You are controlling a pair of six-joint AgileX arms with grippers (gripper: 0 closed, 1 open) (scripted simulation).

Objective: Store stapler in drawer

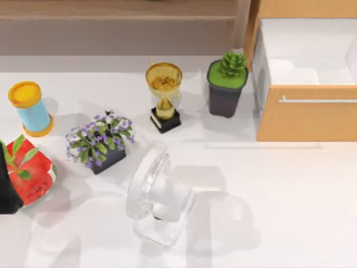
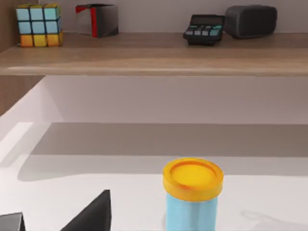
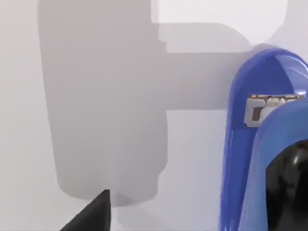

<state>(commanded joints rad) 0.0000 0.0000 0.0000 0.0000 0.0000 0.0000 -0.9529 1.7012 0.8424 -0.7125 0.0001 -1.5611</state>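
While the drawer [image 1: 304, 111] stands open at the tabletop's [image 1: 268, 195] right, my right pincer [image 3: 192, 211] has yet to grip the blue stapler [image 3: 262, 159]; left pincer's opening: cannot tell.

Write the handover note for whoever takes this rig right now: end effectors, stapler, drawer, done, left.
Right end effector: not yet gripping the blue stapler, which lies on the white table in the right wrist view.
Left arm: parked at the table's left edge by the blue cylinder with the orange lid.
Drawer: pulled open at the top view's right, white inside bare.
Done: drawer open.
Left: grip the stapler, carry it over the drawer, release it inside, probably push the drawer shut.
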